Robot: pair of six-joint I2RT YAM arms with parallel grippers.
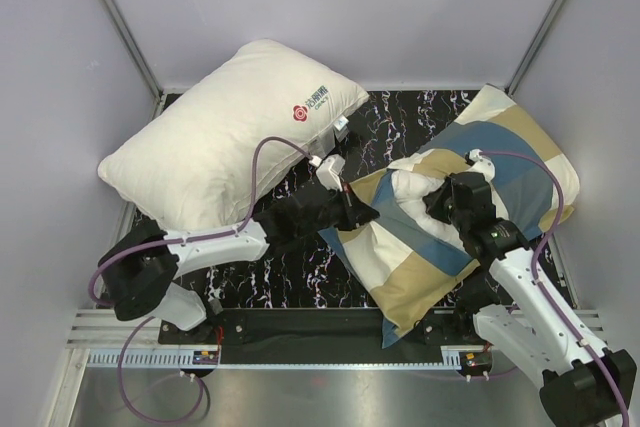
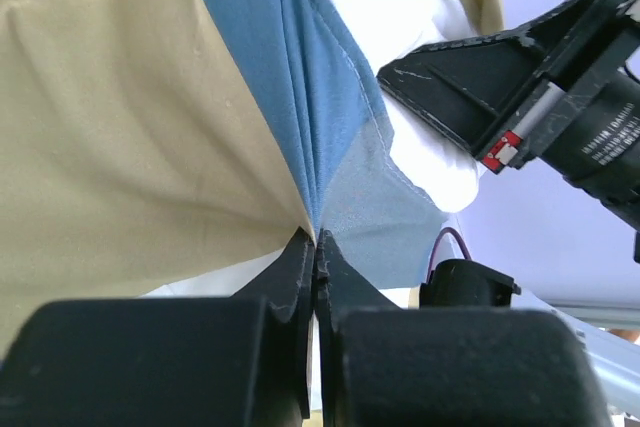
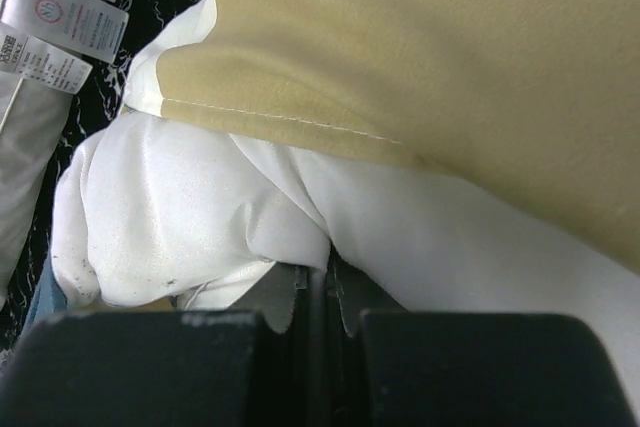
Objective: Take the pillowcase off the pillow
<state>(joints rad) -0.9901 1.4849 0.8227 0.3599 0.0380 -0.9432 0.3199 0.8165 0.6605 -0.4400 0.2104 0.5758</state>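
Note:
The checked pillowcase (image 1: 480, 212) in teal, tan and cream lies at the right of the table, still over most of the pillow. A white corner of the pillow (image 1: 412, 187) bulges out of its open end. My left gripper (image 1: 368, 211) is shut on the pillowcase's edge; in the left wrist view blue and tan fabric (image 2: 250, 127) gathers into the closed jaws of that gripper (image 2: 318, 245). My right gripper (image 1: 436, 199) is shut on the pillow; the right wrist view shows a fold of white pillow fabric (image 3: 200, 217) pinched in its jaws (image 3: 320, 272), below the pillowcase's tan hem (image 3: 450, 47).
A second white pillow with a red logo (image 1: 230, 137) lies at the back left, its care labels (image 3: 60, 7) near the exposed corner. The black marbled tabletop (image 1: 400, 117) shows between the two pillows. Grey walls close in three sides; a metal rail (image 1: 300, 352) runs along the near edge.

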